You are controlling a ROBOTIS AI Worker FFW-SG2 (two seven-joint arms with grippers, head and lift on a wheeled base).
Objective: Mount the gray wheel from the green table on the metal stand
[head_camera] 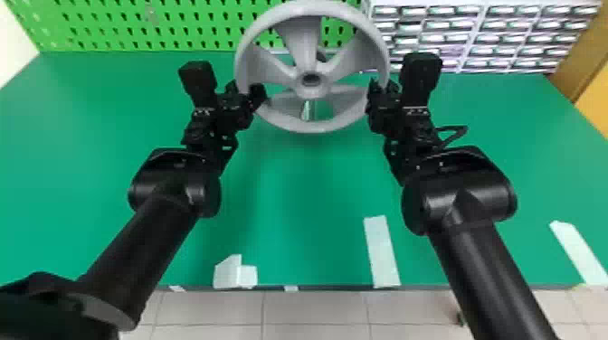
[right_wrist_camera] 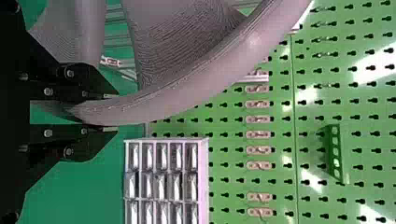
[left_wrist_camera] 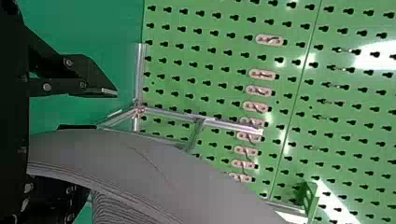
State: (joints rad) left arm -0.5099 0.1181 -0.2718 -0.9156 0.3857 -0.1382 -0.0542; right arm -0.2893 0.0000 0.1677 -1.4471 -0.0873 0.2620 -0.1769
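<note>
The gray wheel (head_camera: 312, 126) is up above the far part of the green table (head_camera: 289, 203), hub facing me. My left gripper (head_camera: 246, 92) is at its left rim, my right gripper (head_camera: 379, 92) at its right rim. In the left wrist view my left gripper (left_wrist_camera: 100, 112) is mostly shut, with a gap between its outer finger and the wheel (left_wrist_camera: 140, 158); the rim partly covers the other finger. In the right wrist view my right gripper (right_wrist_camera: 112, 112) is shut on the rim of the wheel (right_wrist_camera: 187, 98). The metal stand (left_wrist_camera: 173, 114) is beyond the wheel, partly hidden by it.
A green pegboard (head_camera: 135, 27) rises behind the table. A cabinet of small drawers (head_camera: 488, 38) is at the back right. White tape pieces (head_camera: 381, 253) lie near the front edge, where a small white block-like shape (head_camera: 235, 273) also shows.
</note>
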